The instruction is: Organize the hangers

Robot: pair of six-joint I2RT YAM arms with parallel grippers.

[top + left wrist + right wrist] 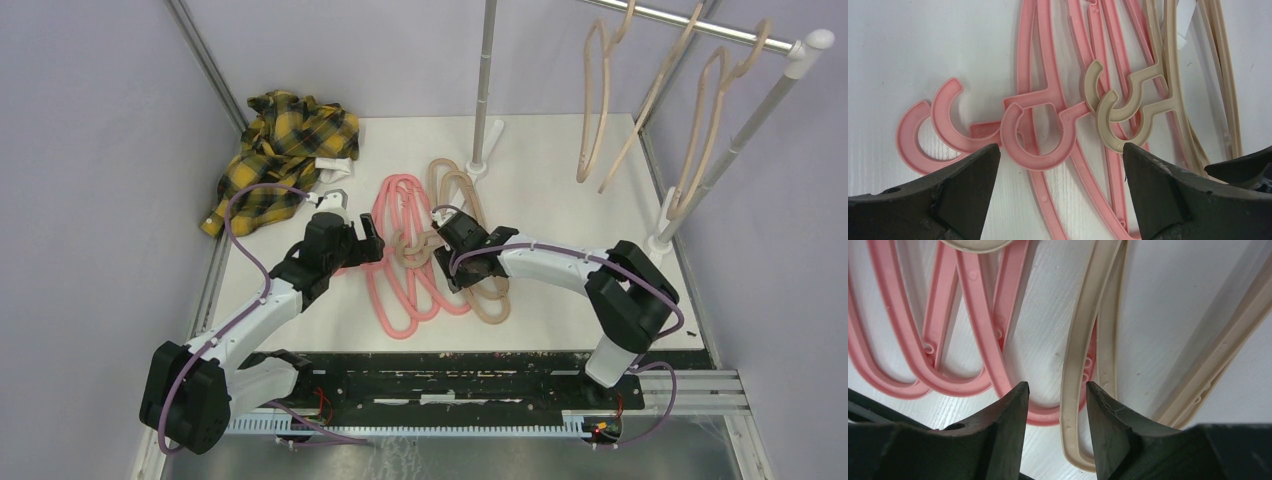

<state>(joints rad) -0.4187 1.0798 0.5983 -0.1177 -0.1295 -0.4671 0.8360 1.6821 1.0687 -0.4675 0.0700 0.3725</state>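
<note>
The thin pink plastic hangers (392, 330) and thin beige plastic hangers (494, 314) lie flat in an overlapping heap at the middle of the white table (560, 190), with their hooks interlocked. The left wrist view shows three pink hooks (1035, 135) and two beige hooks (1120, 112). Three hanging beige hangers (597, 100) are on the metal garment rail (690, 22) at far right.

The left gripper (368, 245) stands wide open over the hooks and touches none. The right gripper (1055, 395) has its jaws narrowly parted, straddling one beige hanger rim (1073, 365). Contact cannot be confirmed.

A yellow plaid shirt (285, 150) lies crumpled at the far-left corner.
</note>
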